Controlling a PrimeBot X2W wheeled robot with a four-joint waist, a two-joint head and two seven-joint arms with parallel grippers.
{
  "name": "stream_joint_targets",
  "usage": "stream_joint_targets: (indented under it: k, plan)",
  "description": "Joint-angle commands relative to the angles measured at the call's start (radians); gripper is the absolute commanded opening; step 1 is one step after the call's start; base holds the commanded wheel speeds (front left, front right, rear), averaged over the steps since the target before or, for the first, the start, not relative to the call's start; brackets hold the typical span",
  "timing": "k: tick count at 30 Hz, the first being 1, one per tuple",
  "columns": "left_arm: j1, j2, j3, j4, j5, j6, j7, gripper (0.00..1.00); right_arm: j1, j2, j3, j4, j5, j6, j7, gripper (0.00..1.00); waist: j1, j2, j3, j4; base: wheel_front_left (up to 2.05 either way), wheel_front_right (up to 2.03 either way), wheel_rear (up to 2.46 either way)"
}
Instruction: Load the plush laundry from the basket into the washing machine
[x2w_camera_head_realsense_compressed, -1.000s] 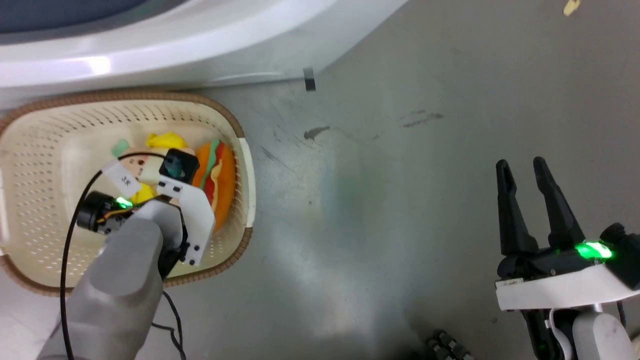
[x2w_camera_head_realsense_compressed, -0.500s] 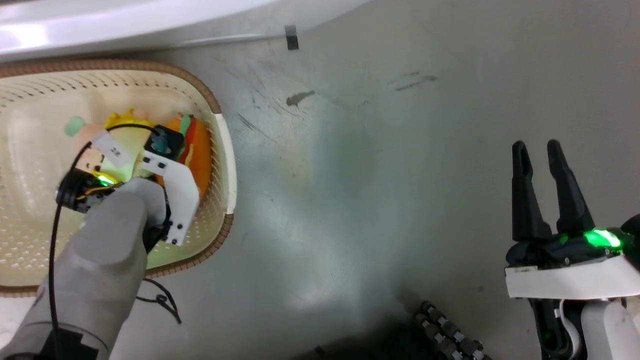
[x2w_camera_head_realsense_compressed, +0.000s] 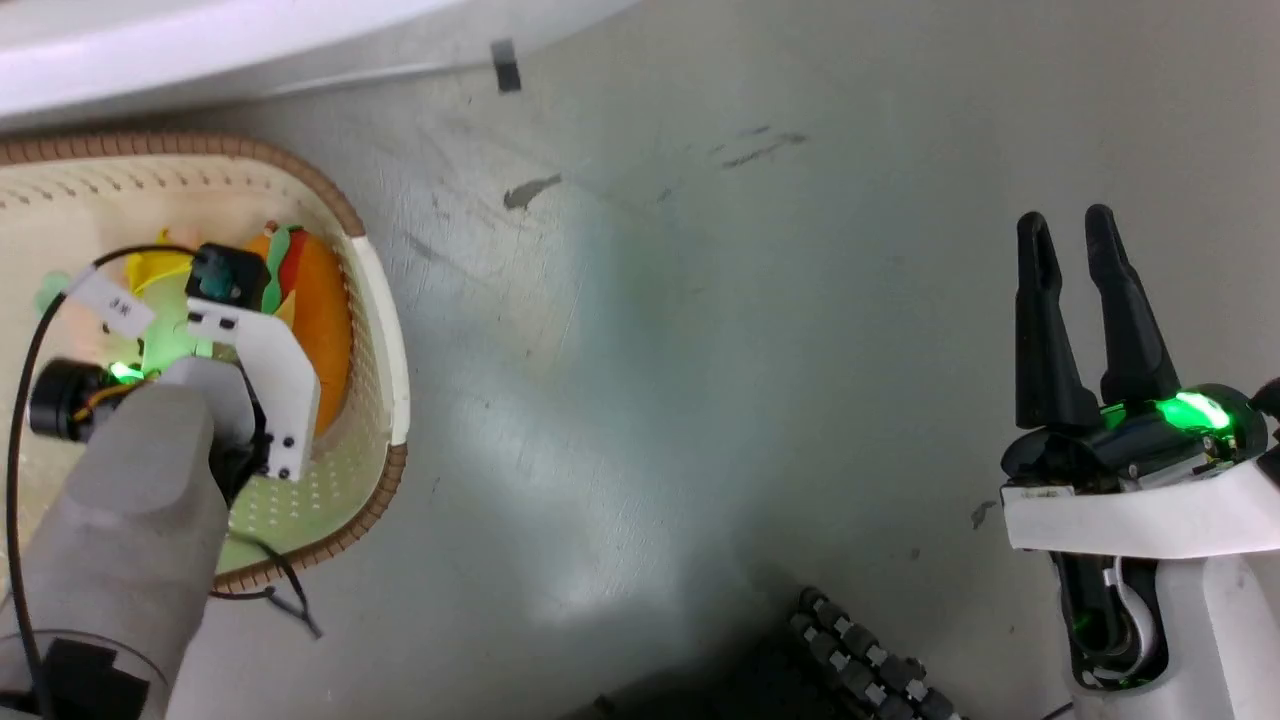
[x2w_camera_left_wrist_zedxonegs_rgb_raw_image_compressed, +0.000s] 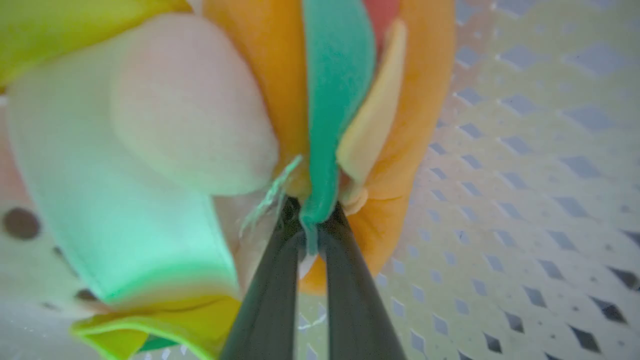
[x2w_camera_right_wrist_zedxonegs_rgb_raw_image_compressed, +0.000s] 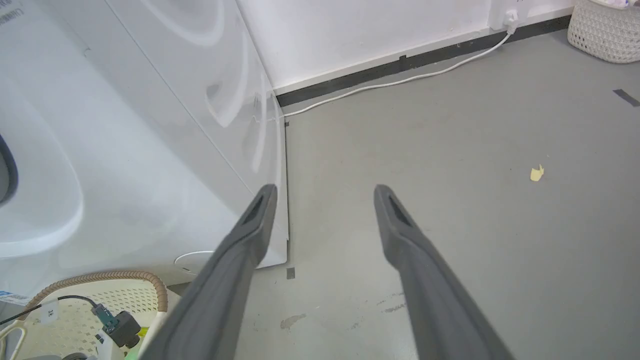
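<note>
Plush laundry (x2w_camera_head_realsense_compressed: 322, 310) lies inside the basket (x2w_camera_head_realsense_compressed: 386, 330), against its right wall. The basket stands on the floor (x2w_camera_head_realsense_compressed: 700, 380) just in front of the washing machine (x2w_camera_head_realsense_compressed: 150, 40). In the left wrist view, the left gripper (x2w_camera_left_wrist_zedxonegs_rgb_raw_image_compressed: 310, 220) has its fingers (x2w_camera_left_wrist_zedxonegs_rgb_raw_image_compressed: 270, 300) almost together, clamped on the green felt layer of the hamburger plush (x2w_camera_left_wrist_zedxonegs_rgb_raw_image_compressed: 405, 115). The pale doll plush (x2w_camera_left_wrist_zedxonegs_rgb_raw_image_compressed: 190, 110) presses against the hamburger's left side. The right gripper (x2w_camera_head_realsense_compressed: 1065, 222) hangs over bare floor well to the right, fingers apart and holding nothing.

Step in hand, as judged: lift the bundle out of the basket.

1. Verify the grip. The pinch appears to hold only a thin felt edge, not the body of the plush, so it may slide out under load.
2. Raise the left arm straight up and slowly. Avoid sideways travel until the load is above the brown rim, since the hamburger sits close to the right wall and could catch there.
3. Watch whether the doll rises with the hamburger. Whether the two are tied together cannot be told; if the doll lags, expect swing and added pull on the felt.
4. Route the load toward the far left, where the machine front stands, and confirm the door opening before swinging in
</note>
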Motion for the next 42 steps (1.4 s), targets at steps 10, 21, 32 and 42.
stream_joint_targets:
  k: [10,21,32,42]
  plan:
    - [0.172,-0.097,0.011,0.044,-0.082,-0.019,-0.201,0.0,0.065,-0.001,-0.05,0.051,-0.124,-0.001,-0.012,1.0,0.0,-0.0001,-0.339,0.145,0.0,0.0,0.0]
    - [0.37,-0.165,0.01,-0.012,-0.131,-0.036,-0.502,0.0,0.204,-0.001,-0.08,0.083,-0.223,-0.001,-0.012,1.0,0.0,-0.0001,-0.62,0.304,0.0,0.0,0.0]
    - [0.693,-0.174,0.181,-0.556,-0.05,0.062,-0.536,0.0,0.307,-0.001,-0.089,0.099,-0.26,-0.001,-0.012,1.0,0.0,-0.0001,-0.776,0.387,0.0,0.0,0.0]
    - [0.814,-0.242,0.383,-1.036,0.123,0.085,-0.536,0.0,0.29,-0.001,-0.07,0.078,-0.259,-0.001,-0.012,1.0,0.0,-0.0001,-0.709,0.353,0.0,0.0,0.0]
